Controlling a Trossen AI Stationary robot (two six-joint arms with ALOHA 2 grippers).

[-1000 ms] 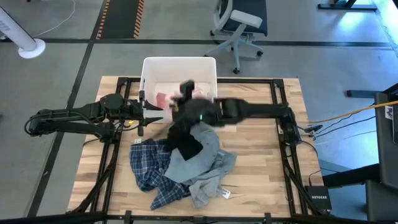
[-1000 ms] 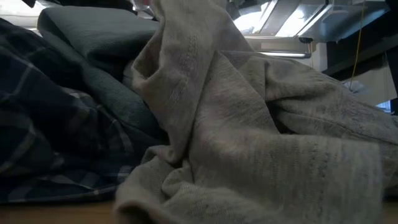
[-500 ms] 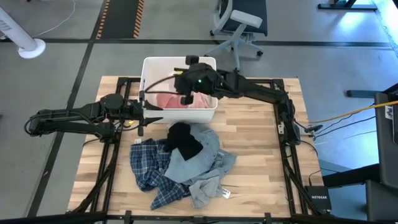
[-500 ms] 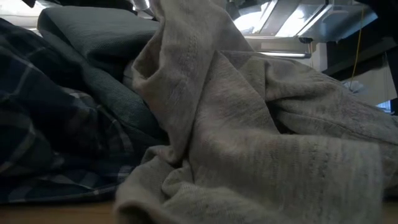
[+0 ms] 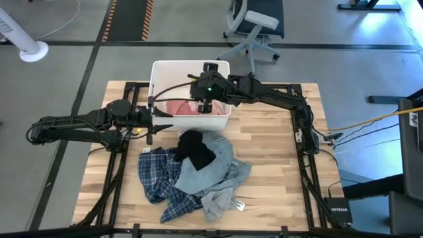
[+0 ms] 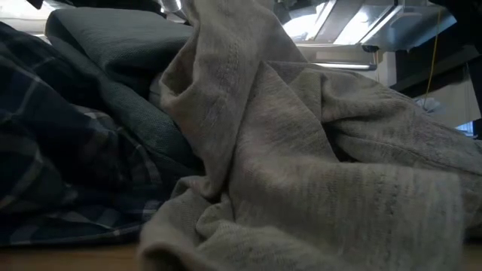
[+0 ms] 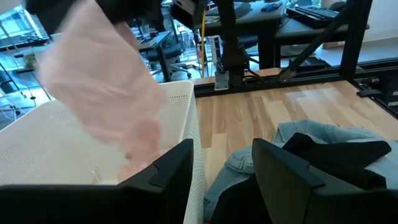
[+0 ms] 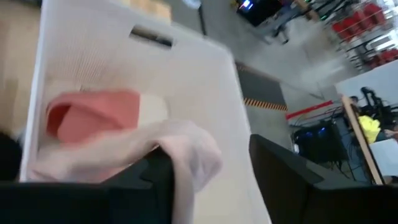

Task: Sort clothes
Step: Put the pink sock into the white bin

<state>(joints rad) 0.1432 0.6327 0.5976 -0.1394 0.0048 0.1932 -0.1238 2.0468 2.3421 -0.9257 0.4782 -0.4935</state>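
Right gripper (image 5: pixel 205 104) is hovering over the white bin (image 5: pixel 157 69), jaws spread, pale pink piece (image 8: pixel 180 149) draping between them into the bin. Left gripper (image 5: pixel 160 119) is waiting beside the bin, jaws spread, empty. Plaid shirt (image 5: pixel 156 178), grey-blue piece (image 5: pixel 218 173) and black piece (image 5: pixel 195 150) are lying heaped on the surface (image 5: pixel 271 165).
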